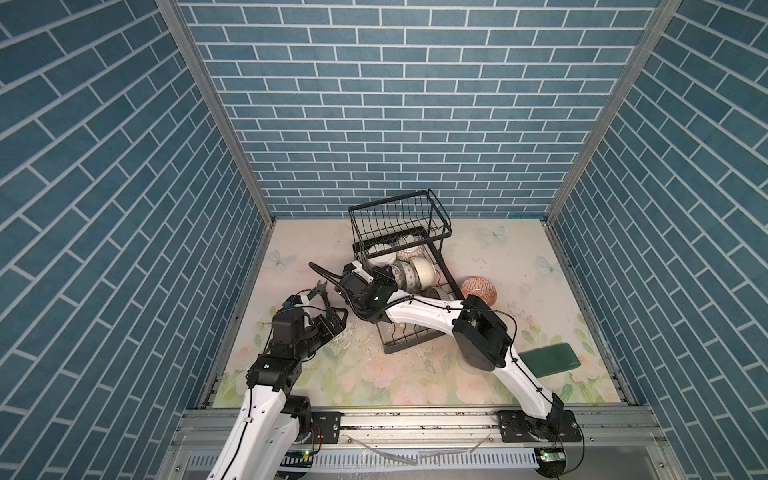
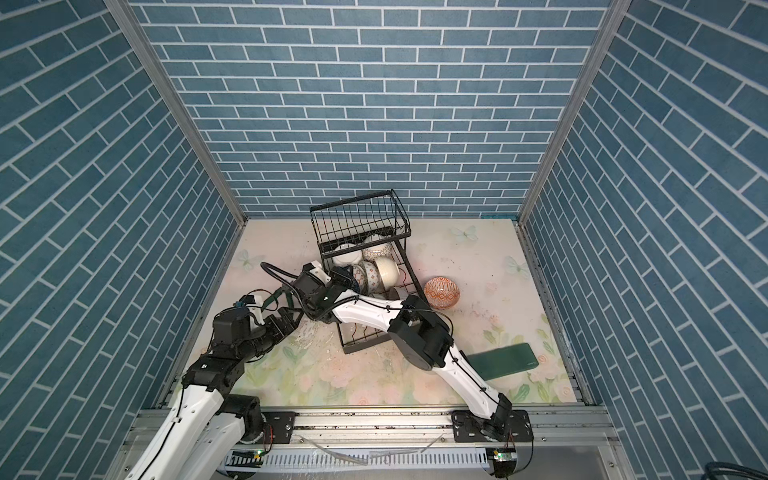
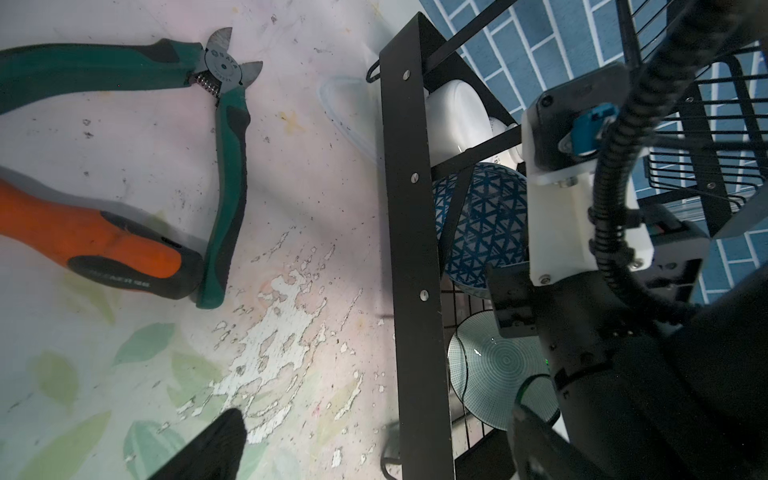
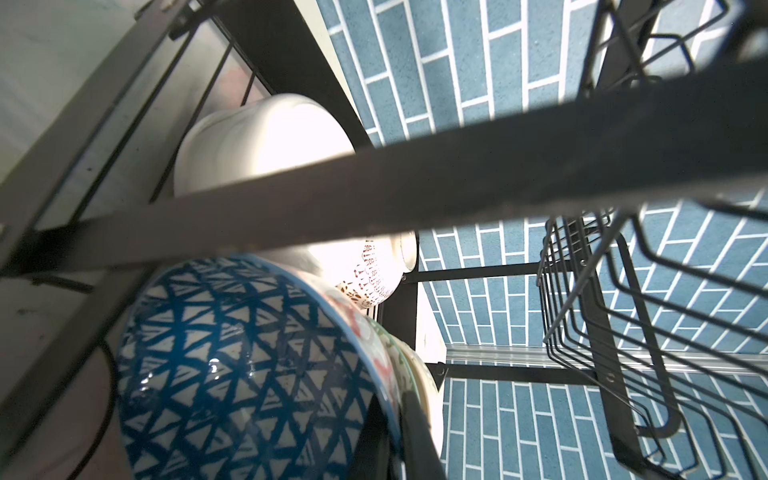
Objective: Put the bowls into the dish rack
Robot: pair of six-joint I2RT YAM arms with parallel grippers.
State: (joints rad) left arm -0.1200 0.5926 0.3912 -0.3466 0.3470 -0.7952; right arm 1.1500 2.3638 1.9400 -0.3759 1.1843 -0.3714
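The black wire dish rack (image 1: 399, 348) is standing mid-table, running toward the far wall, with a raised basket topping its long lower tray. In that tray a white bowl (image 1: 379, 251), a brown-patterned bowl (image 1: 409, 252) and a cream bowl (image 1: 423, 270) are leaning on edge. The right gripper (image 1: 387, 277) is pinching the rim of a blue-lattice bowl (image 4: 249, 365) there. An orange-patterned bowl (image 1: 478, 291) is lying just right of the rack. The left gripper (image 1: 336, 316), fingers spread wide, is hovering to the rack's left.
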